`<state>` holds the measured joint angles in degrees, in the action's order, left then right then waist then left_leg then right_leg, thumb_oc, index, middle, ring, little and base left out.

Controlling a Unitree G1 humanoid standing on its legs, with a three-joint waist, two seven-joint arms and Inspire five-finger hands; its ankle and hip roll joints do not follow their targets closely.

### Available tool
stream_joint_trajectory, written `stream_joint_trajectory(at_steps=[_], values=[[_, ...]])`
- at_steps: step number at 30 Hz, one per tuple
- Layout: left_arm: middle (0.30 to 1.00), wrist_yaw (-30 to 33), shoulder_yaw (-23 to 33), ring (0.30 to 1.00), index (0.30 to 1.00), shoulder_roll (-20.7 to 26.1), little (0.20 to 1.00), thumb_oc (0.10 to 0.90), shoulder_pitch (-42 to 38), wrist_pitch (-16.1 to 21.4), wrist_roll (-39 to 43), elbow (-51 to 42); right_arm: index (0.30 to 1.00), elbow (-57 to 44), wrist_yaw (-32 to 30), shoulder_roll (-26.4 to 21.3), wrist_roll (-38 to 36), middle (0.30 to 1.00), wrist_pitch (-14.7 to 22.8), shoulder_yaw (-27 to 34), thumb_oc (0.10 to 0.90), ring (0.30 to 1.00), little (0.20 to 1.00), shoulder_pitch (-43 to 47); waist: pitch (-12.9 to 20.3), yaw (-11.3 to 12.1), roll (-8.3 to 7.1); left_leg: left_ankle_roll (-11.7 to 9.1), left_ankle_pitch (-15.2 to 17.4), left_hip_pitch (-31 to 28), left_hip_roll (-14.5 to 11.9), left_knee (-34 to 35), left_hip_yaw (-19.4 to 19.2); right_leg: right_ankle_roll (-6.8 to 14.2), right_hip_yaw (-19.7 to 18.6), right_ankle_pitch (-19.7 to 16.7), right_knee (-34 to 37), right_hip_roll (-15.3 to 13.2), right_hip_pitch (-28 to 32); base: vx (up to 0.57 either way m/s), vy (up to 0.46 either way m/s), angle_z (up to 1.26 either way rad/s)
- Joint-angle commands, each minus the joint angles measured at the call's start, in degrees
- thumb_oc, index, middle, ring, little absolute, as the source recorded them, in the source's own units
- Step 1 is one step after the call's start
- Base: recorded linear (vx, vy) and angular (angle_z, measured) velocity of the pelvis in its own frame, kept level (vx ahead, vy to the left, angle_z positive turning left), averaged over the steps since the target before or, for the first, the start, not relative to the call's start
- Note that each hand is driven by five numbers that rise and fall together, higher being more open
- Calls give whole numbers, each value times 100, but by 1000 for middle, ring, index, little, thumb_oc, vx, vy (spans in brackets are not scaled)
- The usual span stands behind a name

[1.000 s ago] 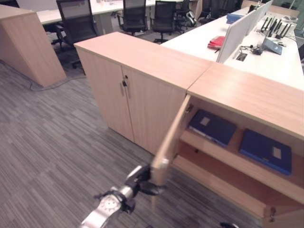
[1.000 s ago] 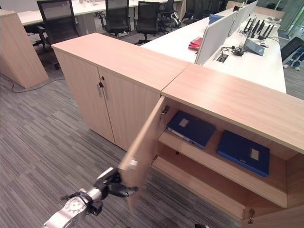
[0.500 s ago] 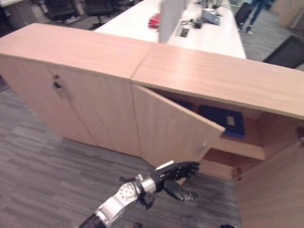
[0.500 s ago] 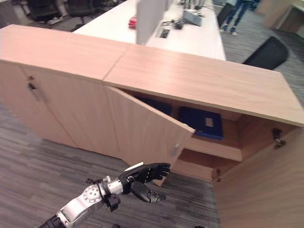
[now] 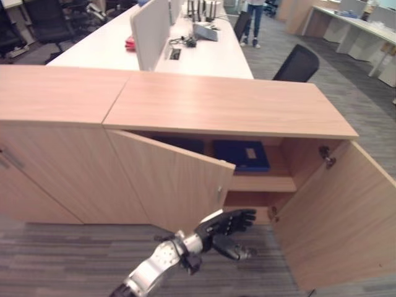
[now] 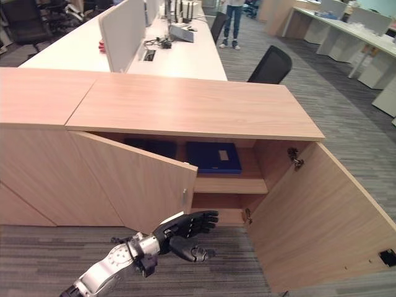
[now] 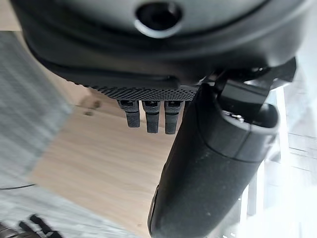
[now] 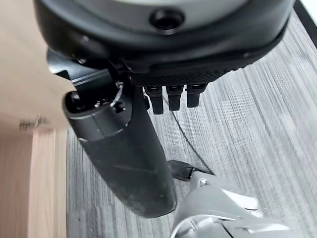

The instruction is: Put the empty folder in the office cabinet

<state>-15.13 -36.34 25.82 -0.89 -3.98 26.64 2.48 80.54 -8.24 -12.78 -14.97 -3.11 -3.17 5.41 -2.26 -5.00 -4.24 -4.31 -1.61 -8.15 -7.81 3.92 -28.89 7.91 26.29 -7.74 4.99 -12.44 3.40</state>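
Now the office cabinet, a long light-wood unit, stands with both doors of its right section swung out: the left door about half open, the right door wide open. Behind the cabinet runs a white desk with a pale divider screen, and a person's legs show at the desk's far end. On the cabinet's upper shelf lies a dark blue folder, flat, with a small pale label on its cover; any writing on the label is too small to read. A second dark folder lies beside it, partly hidden by the left door. The left hand hovers just in front of the left door's free edge, low before the cabinet, fingers straight and thumb apart, holding nothing. The right hand shows over grey carpet beside the cabinet, its fingers relaxed and empty. Compared with half a second ago the view has swung, and the left hand keeps its open pose by the door.
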Motion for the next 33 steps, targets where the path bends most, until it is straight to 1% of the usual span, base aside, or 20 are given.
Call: stream_joint_trajectory(at_steps=[1, 3, 4, 5, 6, 7, 8, 9, 11, 12, 13, 14, 17, 19, 22, 23, 24, 26, 32, 33], values=[[900, 14, 434, 900, 900, -268, 900, 800, -122, 429, -27, -230, 900, 167, -128, -420, -269, 900, 170, 140, 800, 900, 900, 260, 10, -136, 202, -31, 716, -62, -342, -911, 496, -60, -104, 687, -422, 237, -209, 122, -129, -20], [900, 7, 437, 900, 900, -287, 900, 800, -123, 438, -39, -216, 900, 173, -122, -433, -273, 900, 175, 134, 800, 900, 900, 263, 10, -137, 215, -41, 730, -47, -359, -943, 497, -69, -108, 710, -450, 241, -222, 50, -50, -24], [900, 57, 567, 900, 900, -250, 900, 800, 19, 467, -112, 4, 900, 140, -107, -704, -270, 900, 153, 195, 800, 900, 900, 347, -71, -170, 283, -53, 634, 40, -352, -1368, 701, -181, -265, 860, -634, 311, -280, 50, -51, -48], [900, 57, 567, 900, 900, -255, 900, 800, 17, 469, -113, 7, 900, 141, -106, -707, -270, 900, 152, 194, 800, 900, 900, 349, -70, -171, 288, -55, 640, 48, -357, -1380, 702, -183, -265, 865, -640, 314, -286, 27, -75, -52], [900, 175, 704, 900, 900, -241, 900, 800, 192, 531, -145, 224, 900, -9, -96, -861, -180, 900, 151, 101, 800, 900, 900, 391, -131, -120, 279, 61, 494, 231, -77, -1524, 1159, -303, -444, 893, -769, 341, -427, -22, -25, -44], [900, 174, 704, 900, 900, -241, 900, 800, 193, 532, -145, 225, 900, -9, -96, -861, -180, 900, 150, 100, 800, 900, 900, 391, -125, -121, 278, 62, 494, 238, -76, -1525, 1159, -303, -445, 895, -773, 339, -435, 31, -30, -44], [900, 274, 850, 900, 900, -252, 900, 800, 338, 586, -174, 285, 900, -115, -105, -917, -83, 900, 159, 17, 800, 900, 900, 383, -148, -15, 246, 166, 704, 408, 268, -1488, 1688, -311, -675, 924, -796, 381, -474, 131, -8, -88], [900, 342, 976, 900, 900, -267, 900, 800, 510, 643, -205, 312, 900, -215, -137, -1019, 78, 900, 172, -96, 800, 900, 900, 474, -149, 97, 200, 279, 1098, 528, 636, -1347, 2271, -292, -1048, 969, -881, 442, -533, 173, 1, -160], [900, 395, 1165, 900, 900, -243, 900, 800, 715, 680, -218, 355, 900, -357, -177, -1102, 154, 900, 205, -140, 800, 900, 900, 594, -138, 196, 169, 278, 1098, 738, 838, -1322, 2732, -281, -1447, 945, -876, 505, -586, 121, 11, -190], [900, 395, 1166, 900, 900, -242, 900, 800, 716, 680, -218, 355, 900, -357, -177, -1101, 154, 900, 204, -140, 800, 900, 900, 594, -131, 195, 166, 279, 1092, 744, 841, -1317, 2732, -280, -1448, 943, -875, 502, -594, 79, -6, -110], [900, 417, 1218, 900, 900, -250, 900, 800, 765, 689, -223, 388, 900, -424, -219, -1145, 130, 900, 232, -123, 800, 900, 900, 671, -145, 224, 158, 261, 1071, 840, 896, -1340, 2906, -283, -1605, 940, -858, 545, -574, 92, -28, -99], [900, 496, 1349, 900, 900, -249, 900, 800, 854, 676, -214, 408, 900, -690, -333, -1194, 67, 900, 301, -99, 800, 900, 900, 863, -167, 252, 142, 263, 981, 1050, 1051, -1345, 3265, -285, -1929, 899, -847, 670, -586, 94, -41, -159], [900, 502, 1452, 900, 900, -259, 900, 800, 904, 663, -265, 530, 900, -1051, -442, -1329, 64, 900, 335, -59, 800, 900, 900, 965, -202, 267, 145, 297, 960, 1035, 1099, -1305, 3287, -304, -2170, 858, -844, 818, -579, 13, -30, -153], [900, 458, 1570, 900, 900, -261, 900, 800, 1072, 607, -330, 661, 900, -1950, -533, -1487, 344, 900, 355, -81, 800, 900, 900, 916, -58, 168, 163, 396, 968, 766, 1032, -975, 3098, -293, -2401, 766, -642, 983, -522, 46, 14, -16], [900, 415, 1755, 900, 900, -203, 900, 800, 1311, 532, -524, 755, 900, -3015, -555, -1686, 756, 900, 294, 79, 800, 900, 900, 564, 53, 60, 158, 472, 873, 593, 971, -659, 2799, -242, -2568, 607, -401, 1038, -515, 44, 33, -96], [900, 409, 1844, 900, 900, -154, 900, 800, 1391, 567, -588, 863, 900, -2921, -296, -2207, 622, 900, 376, 376, 800, 900, 900, 424, 85, 75, 165, 486, 918, 481, 937, -547, 2756, -213, -2602, 644, -340, 1075, -441, 20, 33, -48], [900, 357, 1840, 900, 900, -173, 900, 800, 1441, 622, -610, 900, 900, -2761, -475, -2338, 697, 900, 462, 458, 800, 900, 900, 400, 91, 60, 168, 507, 910, 439, 933, -485, 2723, -180, -2622, 635, -322, 1076, -423, 52, 38, -12], [900, 308, 1830, 900, 900, -178, 900, 800, 1488, 636, -676, 935, 900, -2449, -489, -2300, 713, 900, 551, 548, 800, 900, 900, 403, 68, 83, 215, 530, 867, 330, 930, -311, 2671, -148, -2641, 637, -269, 1080, -362, 2, 19, 3], [900, 282, 1843, 900, 900, -117, 900, 800, 1669, 651, -794, 1258, 900, -2967, -494, -3049, 937, 900, 611, 483, 800, 900, 900, 981, 32, 161, 316, 529, 731, 112, 933, 42, 2636, -86, -2611, 609, -81, 1039, -219, 33, -4, -16], [900, 282, 1847, 900, 900, -123, 900, 800, 1668, 650, -793, 1257, 900, -2955, -494, -3055, 934, 900, 614, 471, 800, 900, 900, 999, 28, 156, 322, 529, 728, 109, 932, 47, 2636, -85, -2611, 607, -80, 1039, -217, 9, -12, -9]])
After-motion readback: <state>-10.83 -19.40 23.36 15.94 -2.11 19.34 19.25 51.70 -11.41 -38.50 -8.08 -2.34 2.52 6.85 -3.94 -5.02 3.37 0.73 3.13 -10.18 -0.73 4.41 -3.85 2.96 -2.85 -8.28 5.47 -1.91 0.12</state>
